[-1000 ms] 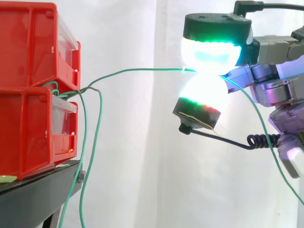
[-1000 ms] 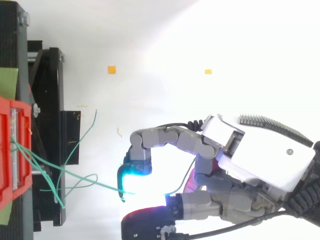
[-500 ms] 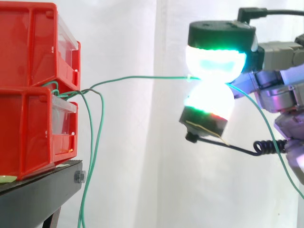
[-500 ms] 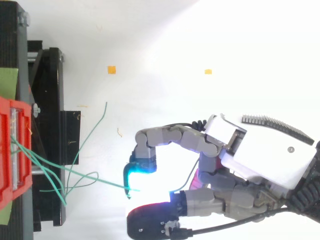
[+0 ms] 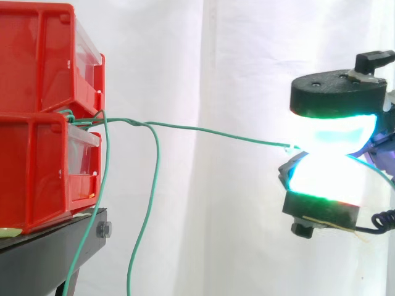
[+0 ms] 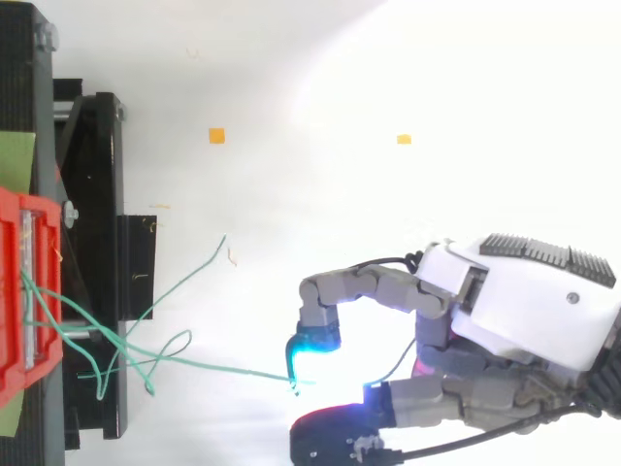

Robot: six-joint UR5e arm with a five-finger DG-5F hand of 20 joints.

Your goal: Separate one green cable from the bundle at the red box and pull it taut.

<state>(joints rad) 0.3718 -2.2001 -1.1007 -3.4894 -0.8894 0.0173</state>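
— Changed much in the last second?
— Yes. Carried the hand (image 5: pixel 333 126) off toward 3 o'clock in the side view, dipping slightly toward 4. Clamped throughout on the green cable (image 5: pixel 210 131), pinched between two glowing pads (image 5: pixel 327 172).
— Traced from where to where?
— From the bundle (image 5: pixel 80 119) at the red box (image 5: pixel 37 172), at 9 o'clock, out to the pinch at 3. Arched upward and slack before; drawn now into a nearly straight line, sloping gently down.
— Separated, then?
— Looks so. Leaves the other strands (image 5: pixel 152 197) hanging loose toward 6 o'clock past the black stand (image 5: pixel 55 246).
— Meaning for the task?
— Probably near done. Needs perhaps a touch more pull toward 3 o'clock; risks slipping from the pads or dragging the bundle if overdone.
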